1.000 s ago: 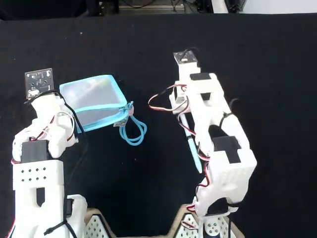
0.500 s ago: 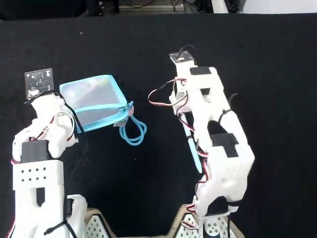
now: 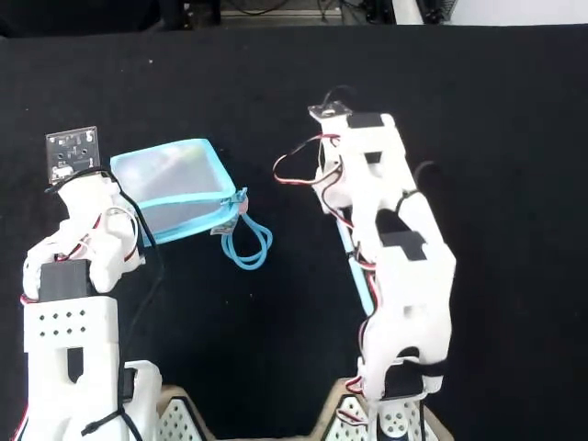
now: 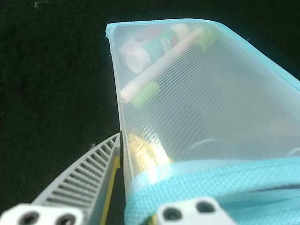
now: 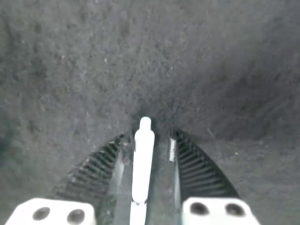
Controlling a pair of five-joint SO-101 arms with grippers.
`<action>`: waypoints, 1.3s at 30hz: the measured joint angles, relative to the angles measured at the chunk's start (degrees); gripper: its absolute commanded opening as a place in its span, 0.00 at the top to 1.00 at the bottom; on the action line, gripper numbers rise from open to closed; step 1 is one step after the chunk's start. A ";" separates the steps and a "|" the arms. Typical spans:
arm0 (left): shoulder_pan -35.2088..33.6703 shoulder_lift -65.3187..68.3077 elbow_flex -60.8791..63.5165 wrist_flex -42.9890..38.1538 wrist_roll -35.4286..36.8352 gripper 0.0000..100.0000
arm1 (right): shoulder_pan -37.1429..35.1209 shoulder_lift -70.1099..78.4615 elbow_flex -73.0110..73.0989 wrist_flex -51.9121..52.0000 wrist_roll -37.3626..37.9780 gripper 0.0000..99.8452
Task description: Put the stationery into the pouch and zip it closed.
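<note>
the pen (image 3: 364,283) is slim and pale blue with a white end (image 5: 143,159). it lies flat on the black counter (image 3: 514,138). its long axis runs from the far side toward the arm bases, the near end leaning a little right. the right tool (image 5: 148,135) is above it, spread open, a ribbed finger (image 5: 192,168) on either side and a gap to each. the pen's rounded tip points out just past the fingertips.

well apart to the left lies the pouch (image 3: 170,188), clear ribbed plastic with cyan trim. a white stick, green pieces and a yellow item (image 4: 143,152) show inside. a cyan loop (image 3: 246,241) hangs at its zipper end. the left tool (image 3: 124,204) is clamped on the pouch's opposite edge.
</note>
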 measured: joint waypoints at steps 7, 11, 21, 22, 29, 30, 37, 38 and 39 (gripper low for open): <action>0.00 0.00 0.00 0.00 0.00 0.96 | 0.00 1.76 -3.25 5.19 2.73 0.88; 0.00 0.00 0.00 0.00 0.00 0.96 | 0.00 1.85 -3.25 5.19 4.40 0.88; 0.00 0.00 0.00 0.00 0.00 0.96 | 0.00 2.20 -3.25 1.93 4.40 0.97; 0.00 0.00 0.00 0.00 0.00 0.96 | 0.00 2.20 -3.25 1.85 4.40 1.00; 0.00 0.00 0.00 0.00 0.00 0.96 | 0.09 2.29 -3.25 1.32 4.66 0.99; 0.00 0.00 0.00 0.00 0.00 0.96 | 0.09 2.29 -3.25 1.32 4.66 0.99; 0.00 0.00 0.00 0.00 0.00 0.96 | 0.09 2.29 -3.25 1.32 2.73 0.99; 0.00 0.00 0.00 0.00 0.00 0.96 | 0.09 1.85 -2.90 0.97 2.02 0.99; 0.00 0.00 0.00 0.00 0.00 0.96 | 0.09 0.97 -1.85 0.44 1.58 0.99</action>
